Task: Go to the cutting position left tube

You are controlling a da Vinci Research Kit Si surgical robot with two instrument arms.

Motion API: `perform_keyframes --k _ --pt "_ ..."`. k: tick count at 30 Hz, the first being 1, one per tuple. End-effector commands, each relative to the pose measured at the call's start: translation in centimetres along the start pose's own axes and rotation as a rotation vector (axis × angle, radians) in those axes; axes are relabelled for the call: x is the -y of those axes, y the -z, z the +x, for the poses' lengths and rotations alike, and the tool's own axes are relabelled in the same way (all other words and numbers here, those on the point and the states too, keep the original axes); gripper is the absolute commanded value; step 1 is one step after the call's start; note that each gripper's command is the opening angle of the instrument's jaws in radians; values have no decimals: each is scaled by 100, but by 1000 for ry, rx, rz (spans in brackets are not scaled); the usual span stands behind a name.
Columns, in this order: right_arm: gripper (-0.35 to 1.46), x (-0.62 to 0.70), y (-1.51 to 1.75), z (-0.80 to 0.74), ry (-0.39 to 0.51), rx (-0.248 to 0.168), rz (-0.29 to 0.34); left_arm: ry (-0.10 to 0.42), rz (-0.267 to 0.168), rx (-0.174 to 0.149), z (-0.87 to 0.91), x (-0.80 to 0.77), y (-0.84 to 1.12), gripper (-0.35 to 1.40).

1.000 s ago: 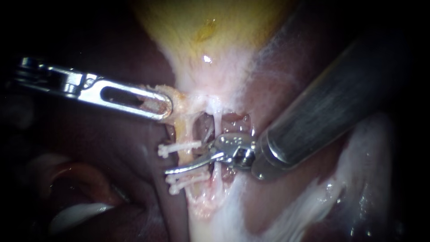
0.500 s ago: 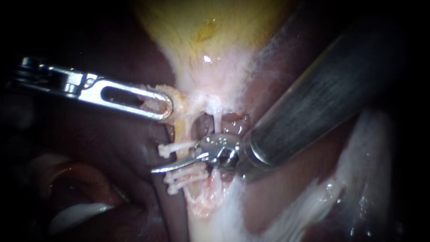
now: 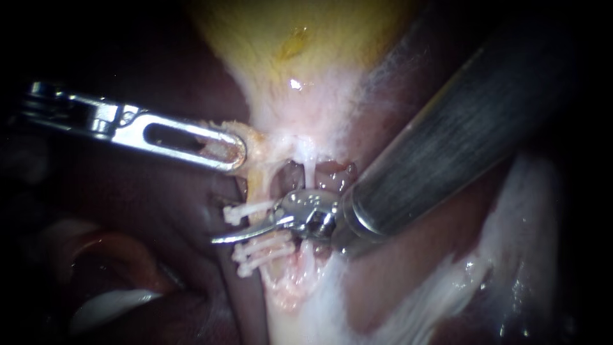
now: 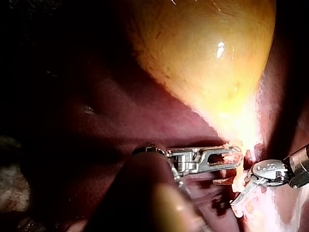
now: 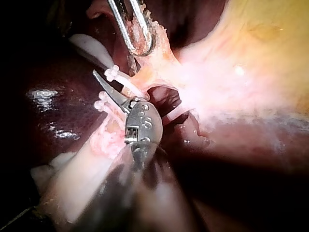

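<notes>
The left tube (image 3: 259, 185) runs down from the gallbladder's neck (image 3: 300, 108), with one white clip (image 3: 246, 211) above and two white clips (image 3: 258, 252) below. My right instrument (image 3: 242, 230) comes in from the upper right. Its thin blades are open; one lies across the left tube in the gap between the clips, and the other is mostly hidden behind the tube. The right wrist view shows that blade (image 5: 110, 88) beside the clipped tube. My left instrument (image 3: 235, 153) is shut on pale tissue at the neck, holding it to the left. The right tube (image 3: 309, 174) stands just beside.
Dark liver (image 3: 159, 211) lies on the left and below the left instrument. The yellow gallbladder (image 4: 203, 53) bulges ahead of it. The right instrument's thick shaft (image 3: 447, 140) covers the upper right. Pale fatty tissue (image 3: 511, 255) runs along the lower right.
My right instrument has slid to the left, so its blade now reaches further across the left tube between the clips. The left instrument has not moved.
</notes>
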Motion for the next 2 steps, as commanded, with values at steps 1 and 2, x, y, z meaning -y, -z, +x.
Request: perform_keyframes --k 1,2 --pt "143 0 1 0 0 0 -1 0 0 0 0 0 0 -35" --pt "143 1 1 -1 0 -2 0 0 0 0 0 0 0 -35"
